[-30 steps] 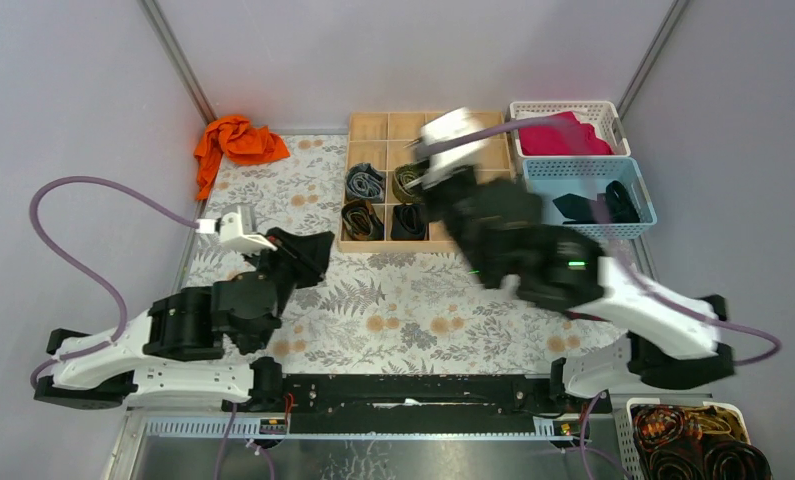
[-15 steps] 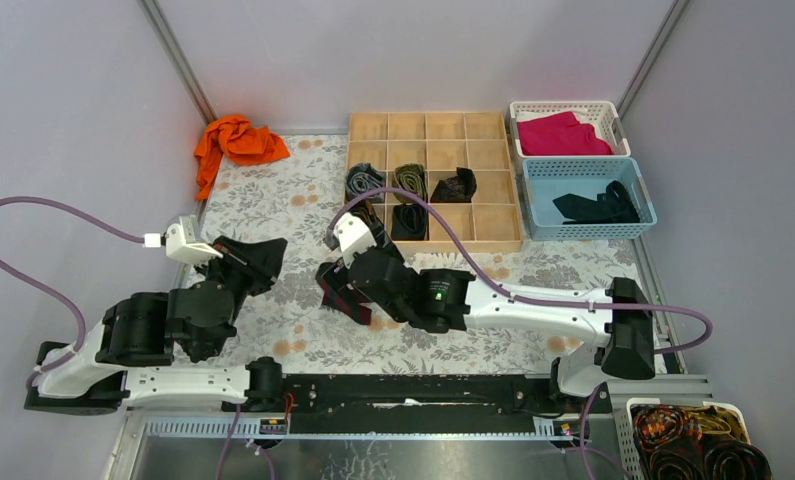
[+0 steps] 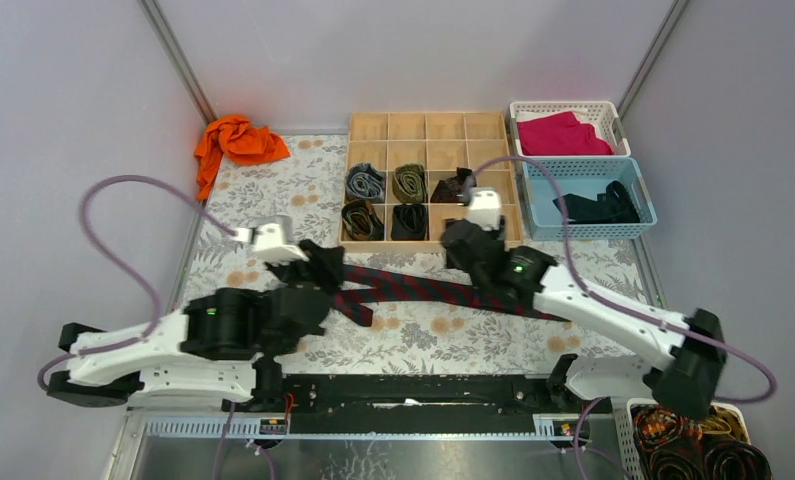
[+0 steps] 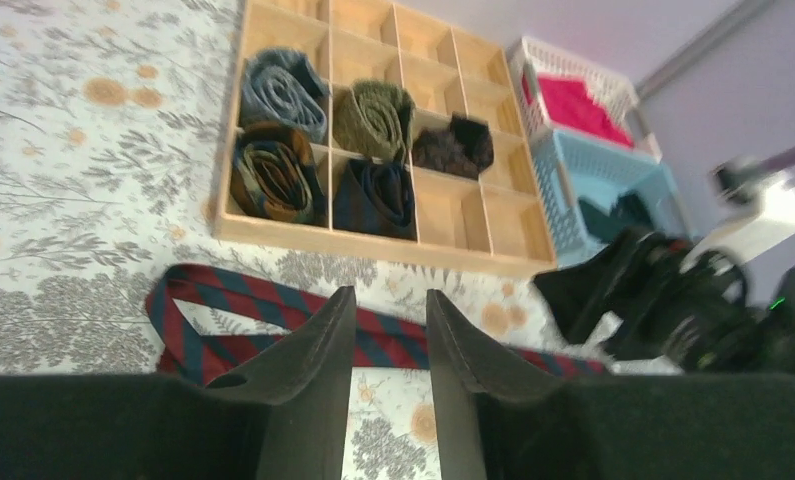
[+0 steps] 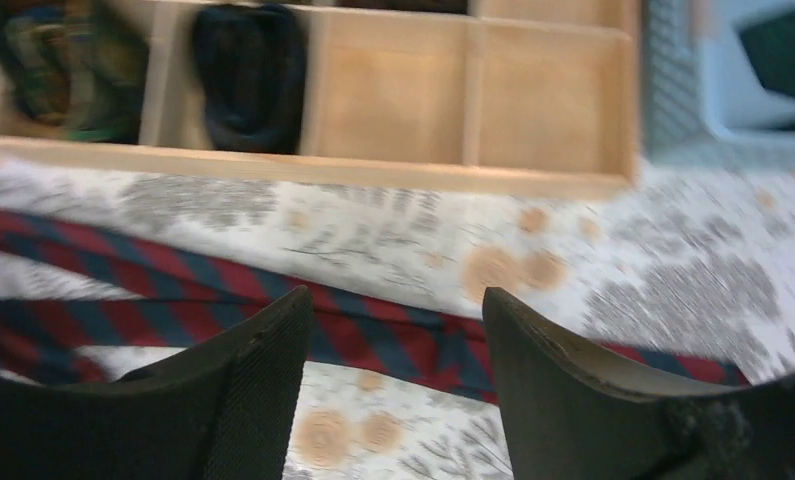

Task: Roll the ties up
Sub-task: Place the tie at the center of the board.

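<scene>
A navy tie with red diagonal stripes (image 3: 423,289) lies stretched out and folded back on itself across the floral mat (image 3: 273,190). My left gripper (image 3: 321,268) hovers over its folded left end, open, the tie (image 4: 273,310) showing beyond its empty fingers (image 4: 313,370). My right gripper (image 3: 470,262) is over the tie's right part, open and blurred, with the tie (image 5: 173,270) just past its fingertips (image 5: 273,340). Rolled ties sit in the wooden organiser (image 3: 425,125): grey-blue (image 3: 365,182), olive (image 3: 408,181), brown (image 3: 361,220), black (image 3: 408,221) and another dark one (image 3: 455,185).
An orange cloth (image 3: 235,140) lies at the mat's back left corner. A white basket (image 3: 561,104) holds a magenta cloth, and a blue basket (image 3: 533,200) holds dark ties (image 3: 598,207). A basket of rolled ties (image 3: 698,440) stands at the near right.
The right gripper let go of the bunched striped tie at centre-left and swung right; the tie now lies long across the mat. The left gripper moved right, over the tie's folded end.
</scene>
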Action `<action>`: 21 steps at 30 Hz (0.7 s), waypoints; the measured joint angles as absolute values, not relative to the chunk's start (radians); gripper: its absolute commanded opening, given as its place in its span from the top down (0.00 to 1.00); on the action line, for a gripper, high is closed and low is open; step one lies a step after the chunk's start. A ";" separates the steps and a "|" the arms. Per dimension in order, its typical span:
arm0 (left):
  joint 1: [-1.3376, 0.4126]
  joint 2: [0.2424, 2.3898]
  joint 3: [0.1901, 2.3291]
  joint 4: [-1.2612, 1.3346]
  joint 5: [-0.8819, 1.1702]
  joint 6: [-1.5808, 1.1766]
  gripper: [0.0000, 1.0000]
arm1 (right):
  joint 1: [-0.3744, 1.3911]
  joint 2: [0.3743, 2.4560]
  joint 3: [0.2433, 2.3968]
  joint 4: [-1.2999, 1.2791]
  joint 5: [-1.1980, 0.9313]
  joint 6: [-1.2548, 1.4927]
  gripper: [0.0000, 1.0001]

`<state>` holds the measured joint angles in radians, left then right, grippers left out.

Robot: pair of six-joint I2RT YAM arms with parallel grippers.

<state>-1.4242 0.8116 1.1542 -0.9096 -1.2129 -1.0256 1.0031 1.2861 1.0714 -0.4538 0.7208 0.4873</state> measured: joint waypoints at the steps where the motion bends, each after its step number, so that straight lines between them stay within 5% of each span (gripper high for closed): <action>1: -1.421 0.831 1.136 -0.887 -1.203 -1.014 0.60 | 0.972 1.249 1.041 -0.483 0.720 0.518 0.38; 7: -1.192 0.951 0.919 -0.606 -0.892 -0.929 0.66 | 0.865 1.090 0.896 -0.611 0.681 0.685 0.49; 10: -1.025 0.985 0.802 -0.493 -0.705 -0.900 0.68 | 0.863 1.106 0.838 -0.624 0.630 0.734 0.71; 21: -0.873 1.258 0.733 -0.258 -0.448 -0.868 0.75 | 0.860 1.193 0.824 -0.614 0.547 0.765 0.75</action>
<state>-0.8734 1.2579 0.7330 -0.2577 -0.4484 -0.8684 0.8600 1.1931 0.8238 -0.6136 0.5472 0.7647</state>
